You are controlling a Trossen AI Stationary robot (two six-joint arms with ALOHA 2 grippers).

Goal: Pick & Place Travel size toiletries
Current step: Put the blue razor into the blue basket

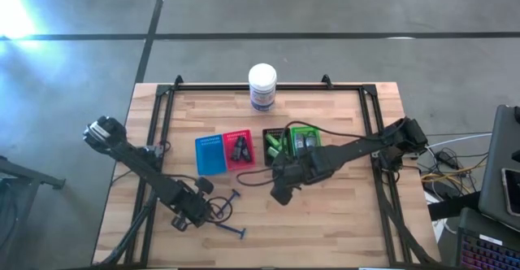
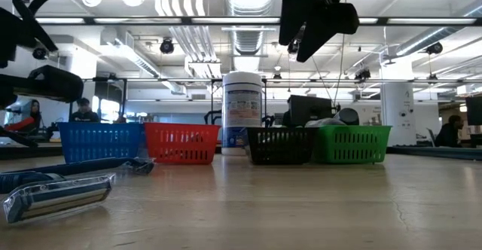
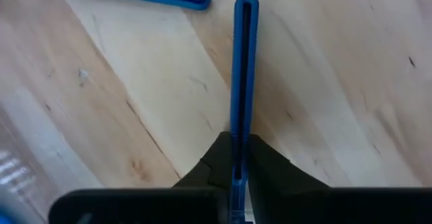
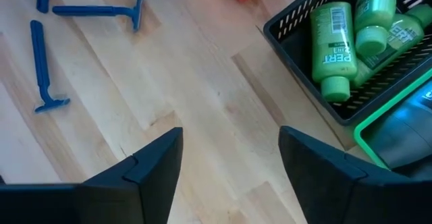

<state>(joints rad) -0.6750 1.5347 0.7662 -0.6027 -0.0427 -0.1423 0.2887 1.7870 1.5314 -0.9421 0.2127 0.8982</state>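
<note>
My left gripper (image 1: 197,211) stands near the table's front left, shut on a blue razor (image 3: 244,69). The razor's slotted handle reaches out ahead of the fingers over the wood. Two more blue razors (image 4: 101,11) (image 4: 42,69) lie flat on the table close by. My right gripper (image 4: 229,163) hangs open above the table's middle, in front of the trays, with nothing between its fingers. Green tubes (image 4: 334,45) lie in the black tray (image 4: 290,38), and grey bottles lie in the green tray (image 1: 305,138). My left gripper pinches the razor's handle (image 3: 237,158) between its two fingers, coming steeply from above. The handle runs out ahead to its rounded free end (image 3: 246,1), and the other end is hidden under the gripper. Whether the razor rests on the table I cannot tell.
Blue (image 1: 210,154), red (image 1: 239,150), black and green trays stand in a row across the table's middle. A white jar with a blue label (image 1: 262,87) stands behind them at the far edge. A black frame (image 1: 162,115) runs along the table's sides.
</note>
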